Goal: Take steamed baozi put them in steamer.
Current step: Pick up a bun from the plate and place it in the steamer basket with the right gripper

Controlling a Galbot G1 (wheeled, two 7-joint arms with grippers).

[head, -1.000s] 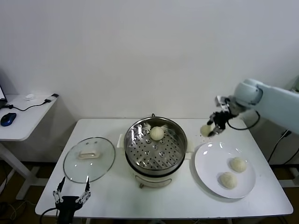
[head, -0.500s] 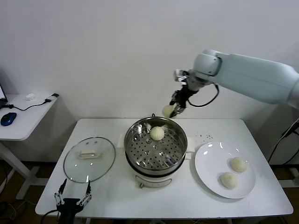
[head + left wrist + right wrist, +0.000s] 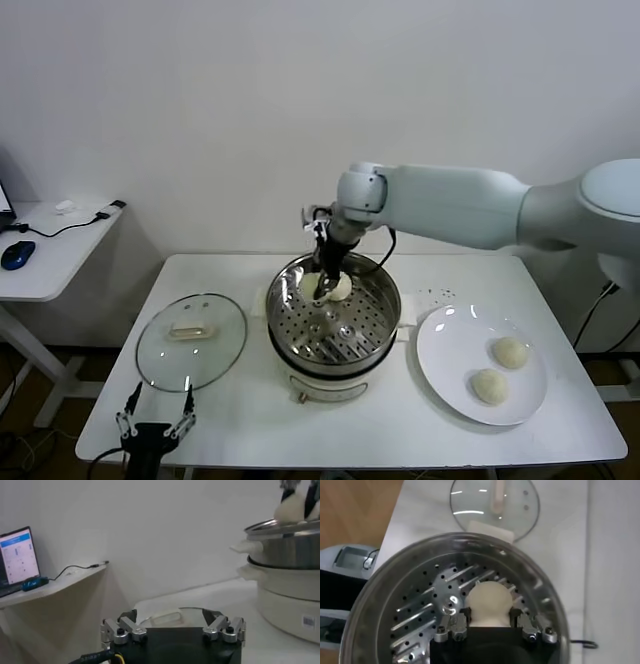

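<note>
The steamer (image 3: pixel 345 338) stands at the table's middle on its white base. My right gripper (image 3: pixel 321 282) reaches down over it at the far side, shut on a cream-white baozi (image 3: pixel 309 286) held at about rim height. A second baozi (image 3: pixel 342 288) lies lower down in the pot. In the right wrist view the held baozi (image 3: pixel 490 601) sits between the fingers of the right gripper (image 3: pixel 490 619) over the steamer tray (image 3: pixel 420 615). Two more baozi (image 3: pixel 509 352) (image 3: pixel 488 386) lie on the white plate (image 3: pixel 450 350). My left gripper (image 3: pixel 155 418) is parked open at the front left.
The glass lid (image 3: pixel 190 340) lies flat left of the steamer, just beyond the left gripper (image 3: pixel 172 628); it also shows in the right wrist view (image 3: pixel 495 500). The steamer (image 3: pixel 290 560) rises to the right in the left wrist view. A side desk (image 3: pixel 45 250) stands at the far left.
My right arm has swung left from beside the plate, over the steamer's back rim, and brought the held baozi over the pot. The left arm has not moved.
</note>
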